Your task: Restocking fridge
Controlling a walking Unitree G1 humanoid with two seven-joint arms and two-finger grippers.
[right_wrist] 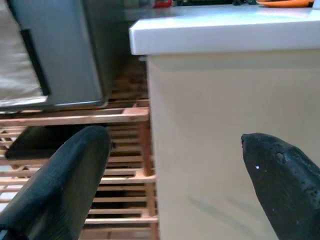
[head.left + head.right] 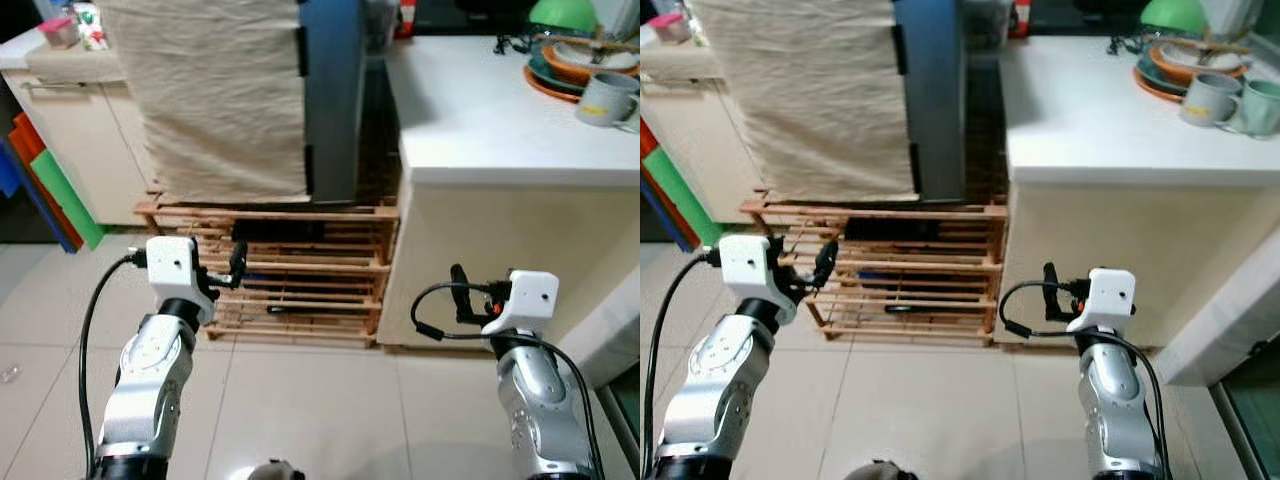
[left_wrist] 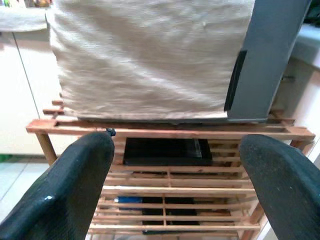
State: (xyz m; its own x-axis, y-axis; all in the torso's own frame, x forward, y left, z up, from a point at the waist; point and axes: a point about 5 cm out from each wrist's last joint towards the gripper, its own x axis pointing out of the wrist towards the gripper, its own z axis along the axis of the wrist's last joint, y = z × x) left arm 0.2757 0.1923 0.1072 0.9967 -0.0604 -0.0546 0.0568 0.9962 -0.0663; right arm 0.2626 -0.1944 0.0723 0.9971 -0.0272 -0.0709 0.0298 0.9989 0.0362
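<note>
We stand on a pale tiled floor (image 2: 300, 400) facing a grey fridge (image 2: 335, 100), most of its front draped in a beige cloth (image 2: 220, 90); it sits on a low wooden slatted rack (image 2: 300, 280), between a cream cabinet (image 2: 75, 140) on our left and a white counter (image 2: 470, 110) on our right. At the far end of that counter we see stacked dishes (image 2: 580, 60) with a grey mug (image 2: 605, 98) just beside them. Under the rack's top slats lies a flat black object (image 3: 167, 151), with something blue (image 3: 129, 200) lower down. Our left gripper (image 3: 175, 185) is raised in front of the rack, its two black fingers (image 3: 70, 185) spread wide and holding nothing. Our right gripper (image 1: 185, 185) points at the counter's cream side panel near the rack's corner, its fingers (image 1: 285, 180) likewise wide apart and empty.
</note>
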